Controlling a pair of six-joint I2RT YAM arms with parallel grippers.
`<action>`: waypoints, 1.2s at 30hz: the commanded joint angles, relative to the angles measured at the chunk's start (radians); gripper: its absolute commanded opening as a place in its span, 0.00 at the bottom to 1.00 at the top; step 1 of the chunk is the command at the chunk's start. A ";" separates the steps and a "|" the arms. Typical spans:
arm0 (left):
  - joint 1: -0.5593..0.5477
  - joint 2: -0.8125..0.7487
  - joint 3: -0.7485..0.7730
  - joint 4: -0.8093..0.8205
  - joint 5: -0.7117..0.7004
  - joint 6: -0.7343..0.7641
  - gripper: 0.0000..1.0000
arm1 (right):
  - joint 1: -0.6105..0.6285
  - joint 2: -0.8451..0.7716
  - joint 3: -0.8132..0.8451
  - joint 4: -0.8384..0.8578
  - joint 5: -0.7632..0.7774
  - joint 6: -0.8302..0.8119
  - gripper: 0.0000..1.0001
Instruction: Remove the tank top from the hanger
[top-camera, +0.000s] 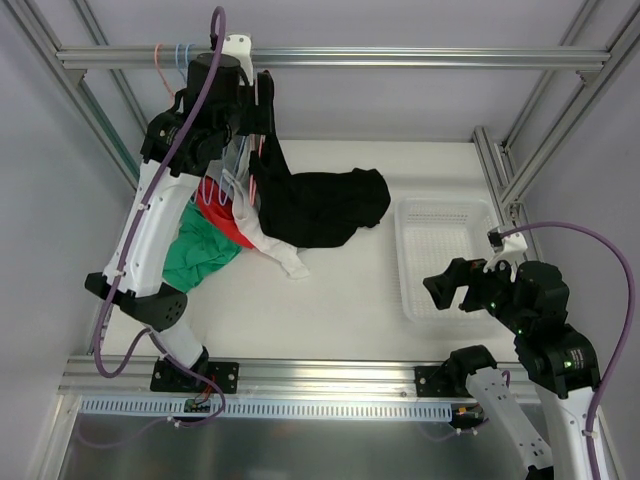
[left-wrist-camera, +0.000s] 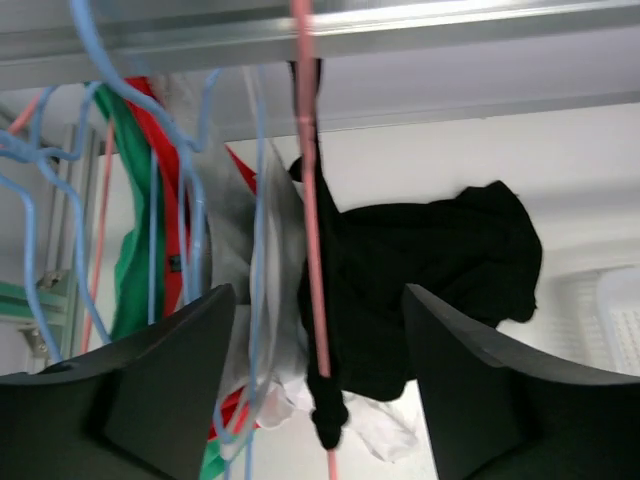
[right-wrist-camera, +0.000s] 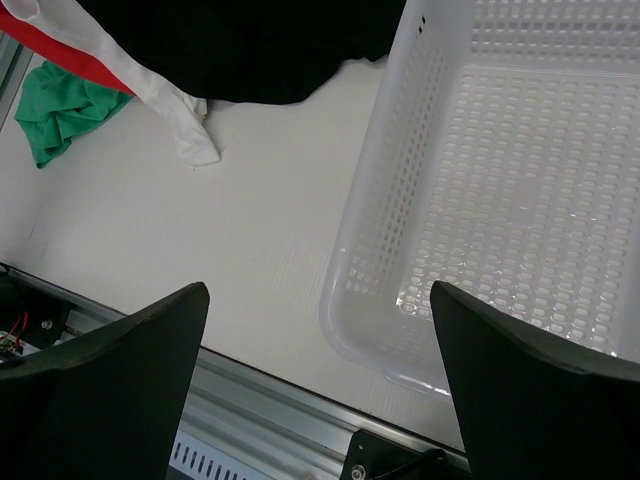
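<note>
The black tank top (top-camera: 325, 205) hangs by a strap from a pink wire hanger (left-wrist-camera: 305, 150) and spills onto the table; it also shows in the left wrist view (left-wrist-camera: 430, 270) and the right wrist view (right-wrist-camera: 250, 40). Its strap is bunched low on the pink wire (left-wrist-camera: 328, 400). My left gripper (top-camera: 255, 120) is raised by the top rail and open (left-wrist-camera: 318, 300). The pink wire and strap pass between its jaws, touching neither. My right gripper (top-camera: 455, 285) is open and empty (right-wrist-camera: 320, 300) above the table by the basket's near left corner.
Several blue hangers (left-wrist-camera: 195, 180) hang left of the pink one from the aluminium rail (top-camera: 350, 57). Green (top-camera: 200, 250), red (top-camera: 225, 215) and white (top-camera: 280, 250) garments lie beneath. A white perforated basket (top-camera: 445, 260) stands at the right (right-wrist-camera: 520, 200).
</note>
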 joint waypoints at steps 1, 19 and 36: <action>0.071 0.016 0.054 0.002 0.025 0.025 0.66 | -0.006 -0.009 -0.007 0.046 -0.039 0.004 0.99; 0.114 0.007 0.045 0.040 -0.012 0.031 0.57 | -0.004 0.003 -0.047 0.097 -0.082 0.027 1.00; 0.074 0.085 0.063 0.079 0.114 0.036 0.45 | -0.004 0.001 -0.054 0.115 -0.109 0.048 0.99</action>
